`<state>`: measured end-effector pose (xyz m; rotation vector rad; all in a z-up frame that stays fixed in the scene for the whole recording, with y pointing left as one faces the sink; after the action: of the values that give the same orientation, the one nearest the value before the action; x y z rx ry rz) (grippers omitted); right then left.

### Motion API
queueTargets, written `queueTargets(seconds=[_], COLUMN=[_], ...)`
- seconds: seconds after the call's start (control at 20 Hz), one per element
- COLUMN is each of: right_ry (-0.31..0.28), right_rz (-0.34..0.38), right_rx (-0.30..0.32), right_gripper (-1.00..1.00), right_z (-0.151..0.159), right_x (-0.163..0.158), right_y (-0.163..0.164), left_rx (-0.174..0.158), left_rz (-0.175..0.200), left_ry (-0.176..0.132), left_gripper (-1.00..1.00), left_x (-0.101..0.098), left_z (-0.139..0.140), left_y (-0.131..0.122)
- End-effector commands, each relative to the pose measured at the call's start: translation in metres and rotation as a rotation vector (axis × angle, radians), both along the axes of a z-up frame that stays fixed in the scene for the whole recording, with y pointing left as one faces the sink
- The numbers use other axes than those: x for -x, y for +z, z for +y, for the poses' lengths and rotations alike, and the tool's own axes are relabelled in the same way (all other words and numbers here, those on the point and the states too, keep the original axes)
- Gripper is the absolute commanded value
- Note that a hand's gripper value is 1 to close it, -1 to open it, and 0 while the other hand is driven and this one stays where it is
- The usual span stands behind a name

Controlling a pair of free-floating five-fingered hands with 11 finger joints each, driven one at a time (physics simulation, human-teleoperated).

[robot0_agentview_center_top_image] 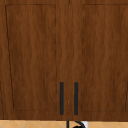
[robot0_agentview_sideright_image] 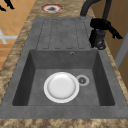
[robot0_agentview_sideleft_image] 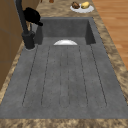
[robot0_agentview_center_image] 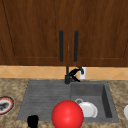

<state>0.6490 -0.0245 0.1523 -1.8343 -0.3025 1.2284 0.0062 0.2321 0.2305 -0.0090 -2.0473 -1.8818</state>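
Observation:
My right hand (robot0_agentview_center_image: 74, 74) hovers at the black faucet (robot0_agentview_center_image: 67, 76), just right of its stem and above the sink's back rim. Its fingers look straight and spread, and they are low by the faucet's base. The same hand (robot0_agentview_sideleft_image: 32, 15) is against the faucet post (robot0_agentview_sideleft_image: 23, 20) in the left side view. In the right side view this hand (robot0_agentview_sideright_image: 101, 24) sits over the faucet base (robot0_agentview_sideright_image: 98, 41). My left hand (robot0_agentview_center_image: 32, 121) is a dark shape low at the sink's front left edge. A white plate (robot0_agentview_sideright_image: 61, 87) lies in the sink basin (robot0_agentview_sideright_image: 37, 62) beside the drain (robot0_agentview_sideright_image: 82, 80).
A big red ball (robot0_agentview_center_image: 67, 115) sits at the front edge of the sink. A red-rimmed plate (robot0_agentview_center_image: 5, 105) rests on the left counter, and a plate with food (robot0_agentview_sideleft_image: 82, 6) on the right counter. The ribbed draining board (robot0_agentview_sideleft_image: 65, 75) lies left of the basin. Closed wooden cabinet doors (robot0_agentview_center_top_image: 65, 57) hang above.

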Motion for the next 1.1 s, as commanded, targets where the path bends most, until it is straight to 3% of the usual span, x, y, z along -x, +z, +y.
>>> queueTargets(seconds=[0.0, 0.25, 0.45, 0.7, 1.05], right_ry=[-0.047, -0.028, -0.012, 0.014, 0.046], right_rz=[0.017, 0.035, 0.018, 0.027, 0.005], right_rx=[-0.053, -0.099, -0.057, -0.054, -0.015], right_gripper=[-1.00, -1.00, -1.00, -1.00, -1.00], right_z=[-0.014, -0.031, -0.052, -0.079, -0.105], right_x=[0.004, 0.010, 0.010, 0.009, 0.018], right_y=[0.025, 0.044, 0.041, 0.034, 0.002], left_rx=[0.000, 0.000, 0.000, 0.000, 0.000], left_rz=[0.000, 0.000, 0.000, 0.000, 0.000], left_ry=[0.000, 0.000, 0.000, 0.000, 0.000], left_gripper=[0.00, 0.00, 0.00, 0.00, 0.00], left_x=[0.000, 0.000, 0.000, 0.000, 0.000], left_z=[0.000, 0.000, 0.000, 0.000, 0.000], left_y=[0.000, 0.000, 0.000, 0.000, 0.000])
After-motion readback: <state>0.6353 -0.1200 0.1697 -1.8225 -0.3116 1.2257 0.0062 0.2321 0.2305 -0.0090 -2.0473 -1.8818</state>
